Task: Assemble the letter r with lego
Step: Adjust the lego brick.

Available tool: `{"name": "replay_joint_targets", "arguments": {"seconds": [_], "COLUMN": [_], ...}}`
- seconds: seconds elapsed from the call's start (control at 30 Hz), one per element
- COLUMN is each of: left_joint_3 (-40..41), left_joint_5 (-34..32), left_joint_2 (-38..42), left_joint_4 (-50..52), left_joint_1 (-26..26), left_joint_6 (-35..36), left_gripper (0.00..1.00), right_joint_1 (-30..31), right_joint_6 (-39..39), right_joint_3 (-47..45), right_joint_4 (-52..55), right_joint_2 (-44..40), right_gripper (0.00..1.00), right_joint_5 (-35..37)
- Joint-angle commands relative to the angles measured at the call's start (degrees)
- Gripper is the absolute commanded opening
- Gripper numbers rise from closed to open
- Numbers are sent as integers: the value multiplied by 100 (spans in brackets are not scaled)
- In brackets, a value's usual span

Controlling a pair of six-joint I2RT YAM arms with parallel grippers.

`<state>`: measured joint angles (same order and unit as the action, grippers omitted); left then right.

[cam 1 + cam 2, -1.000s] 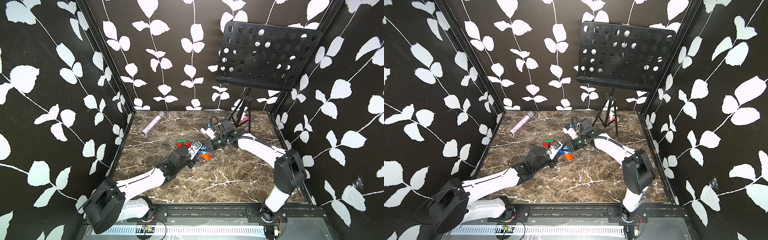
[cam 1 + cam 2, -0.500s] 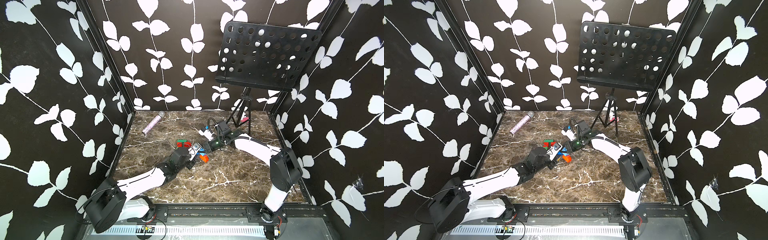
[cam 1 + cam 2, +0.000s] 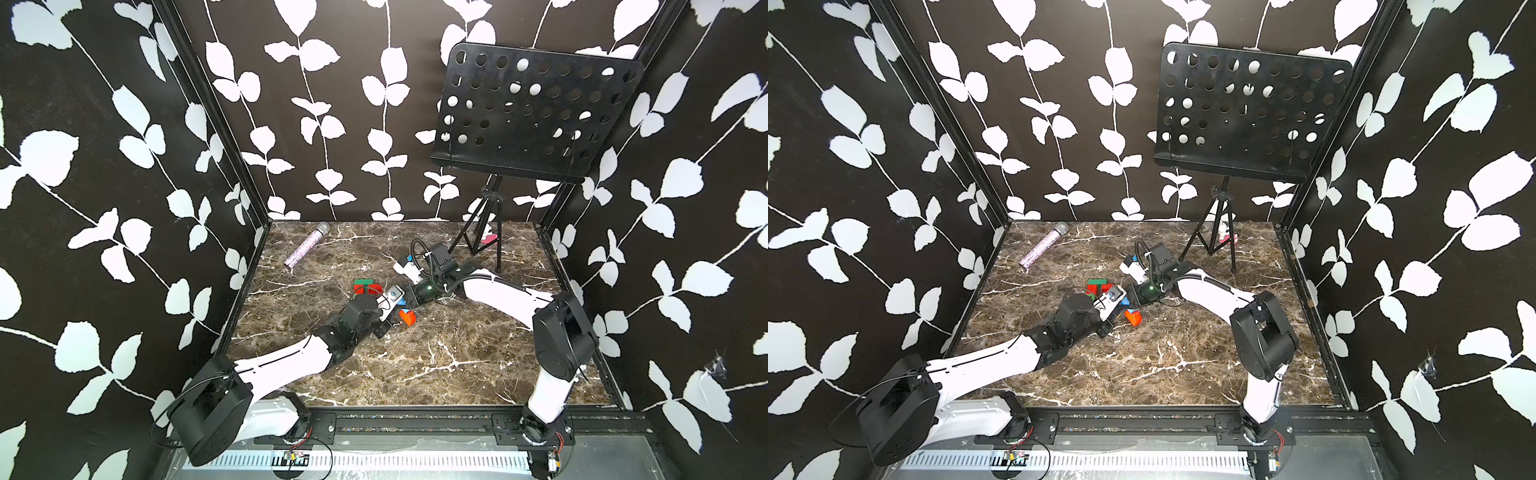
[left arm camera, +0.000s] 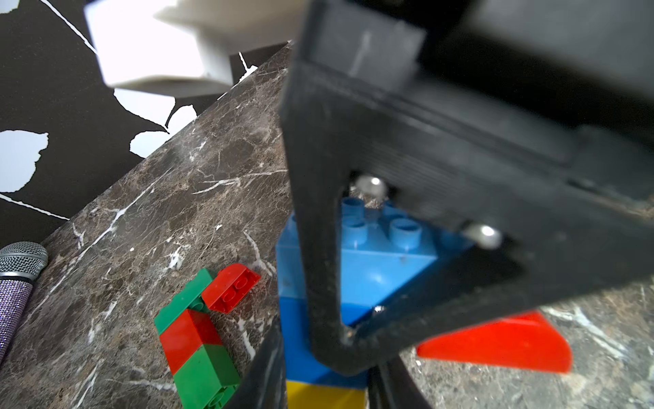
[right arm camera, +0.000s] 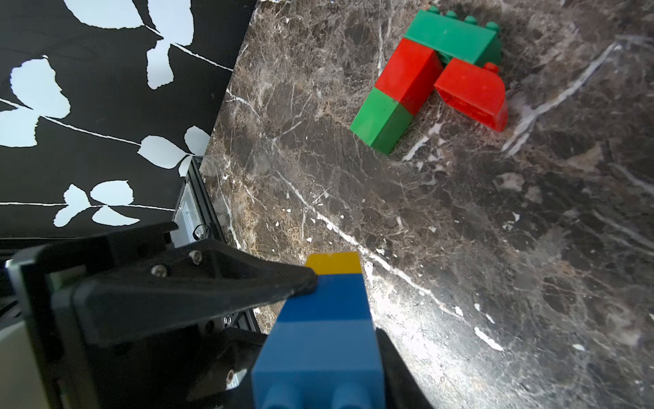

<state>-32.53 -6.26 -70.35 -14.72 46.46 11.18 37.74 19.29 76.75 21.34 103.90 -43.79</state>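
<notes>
Plainly, the left jaws are clamped on the yellow-and-blue end of a lego stack [image 5: 325, 304] (yellow, blue, light blue) at mid-counter [image 5: 495, 230]. The right jaws straddle its light blue end; whether they pinch it I cannot tell. Green and red bricks [image 5: 417, 78] lie clustered nearby, with an orange brick [image 4: 495, 343] beside the stack.
</notes>
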Motion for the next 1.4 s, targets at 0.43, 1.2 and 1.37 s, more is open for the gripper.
{"name": "replay_joint_targets", "arguments": {"seconds": [0.43,1.2,1.37], "left_joint_3": [-20,22,-1], "left_joint_5": [517,456,468], "left_joint_2": [186,105,49], "left_joint_4": [-1364,-1226,-1216], "left_joint_1": [83,83,83], "left_joint_6": [-29,-46,-36], "left_gripper": [27,27,27], "right_joint_1": [380,-262,-276], "right_joint_6": [-297,79,110], "right_joint_3": [364,670,740], "right_joint_4": [633,1,-60], "right_joint_2": [459,-325,-288], "right_gripper": [39,51,53], "right_joint_5": [-1157,-543,-604]}}
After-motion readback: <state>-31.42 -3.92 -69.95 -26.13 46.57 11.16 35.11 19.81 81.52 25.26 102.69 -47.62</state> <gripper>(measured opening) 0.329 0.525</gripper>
